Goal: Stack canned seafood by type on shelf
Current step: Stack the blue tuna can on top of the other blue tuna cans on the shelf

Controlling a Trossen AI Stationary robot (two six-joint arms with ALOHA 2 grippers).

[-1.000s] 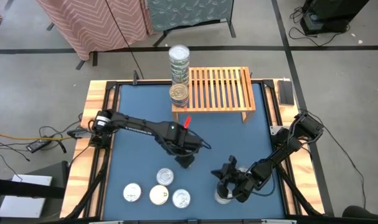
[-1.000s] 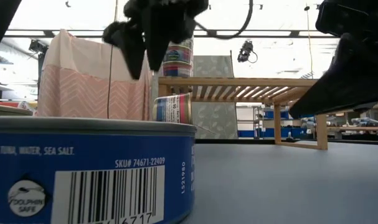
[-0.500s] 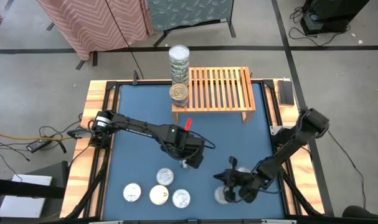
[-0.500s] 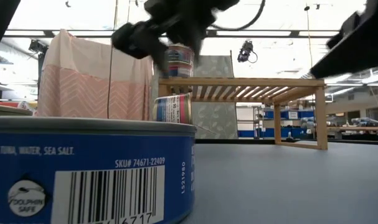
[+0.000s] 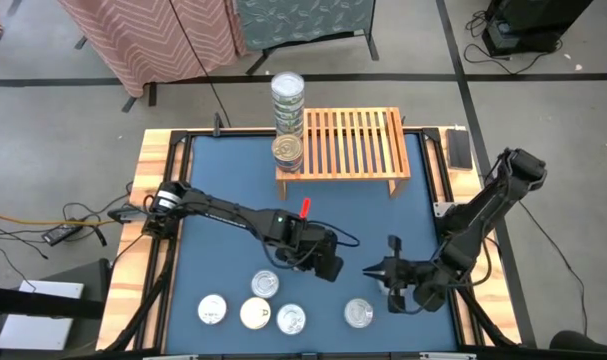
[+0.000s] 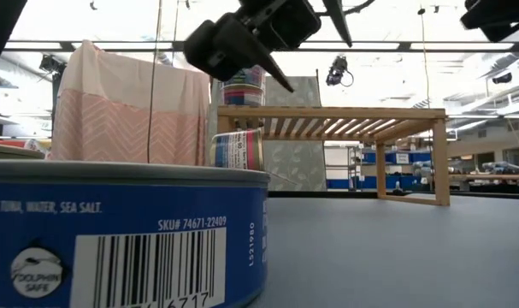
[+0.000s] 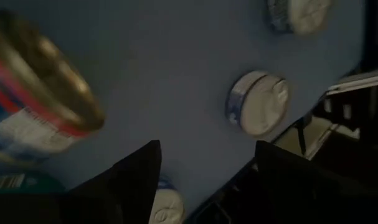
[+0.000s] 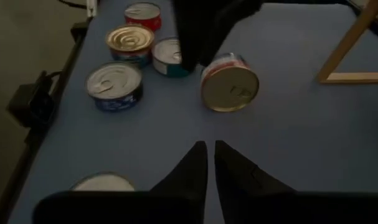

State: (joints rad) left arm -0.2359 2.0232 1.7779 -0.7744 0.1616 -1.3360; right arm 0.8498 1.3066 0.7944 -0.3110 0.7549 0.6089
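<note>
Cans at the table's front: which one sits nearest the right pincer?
The can partly hidden beneath the right pincer; the other cans sit farther away.

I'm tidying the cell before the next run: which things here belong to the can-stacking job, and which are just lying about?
Job: wooden shelf; stack of cans at its left end; tilted can beside that end; loose cans on the table.
Lying about: dark flat object on the table's right rim; cables on the floor; pink patterned cloth.
</note>
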